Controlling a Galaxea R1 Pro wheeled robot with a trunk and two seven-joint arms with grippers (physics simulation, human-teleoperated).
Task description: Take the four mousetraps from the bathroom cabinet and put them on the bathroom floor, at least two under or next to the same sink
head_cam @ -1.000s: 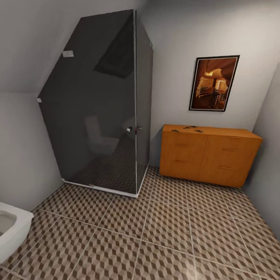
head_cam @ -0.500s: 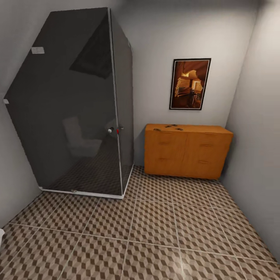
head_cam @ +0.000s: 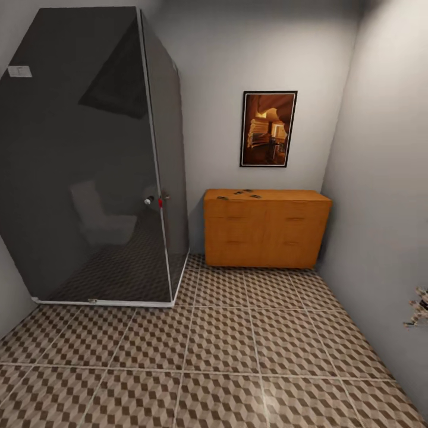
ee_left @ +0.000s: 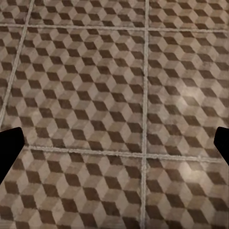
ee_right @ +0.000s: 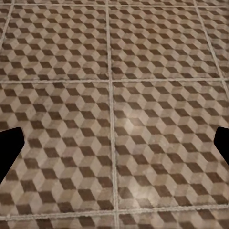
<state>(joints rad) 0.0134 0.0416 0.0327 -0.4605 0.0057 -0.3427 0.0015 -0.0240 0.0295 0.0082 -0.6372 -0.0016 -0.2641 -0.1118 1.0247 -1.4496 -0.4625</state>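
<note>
The cabinet [head_cam: 266, 230], a low orange-brown chest of drawers, stands against the far wall in the head view. Small dark flat mousetraps [head_cam: 241, 193] lie on the left part of its top; they are too small to count surely. The bathroom floor [head_cam: 220, 351] with its cube-pattern tiles spreads from me to the cabinet. In the left wrist view my left gripper [ee_left: 114, 148] hangs open over bare tiles, its dark fingertips [ee_left: 8, 150] at the picture's edges. My right gripper [ee_right: 114, 148] is likewise open above the floor [ee_right: 114, 119], holding nothing.
A dark glass shower enclosure [head_cam: 89, 160] fills the left, with a small knob [head_cam: 148, 201] on its door. A framed picture [head_cam: 268, 129] hangs above the cabinet. A grey wall [head_cam: 380, 208] closes the right side, where a pale twiggy object [head_cam: 419, 306] pokes in.
The whole head view has shifted, so the camera has turned right. The white fixture at lower left has left the picture, and the cabinet now sits nearer the centre.
</note>
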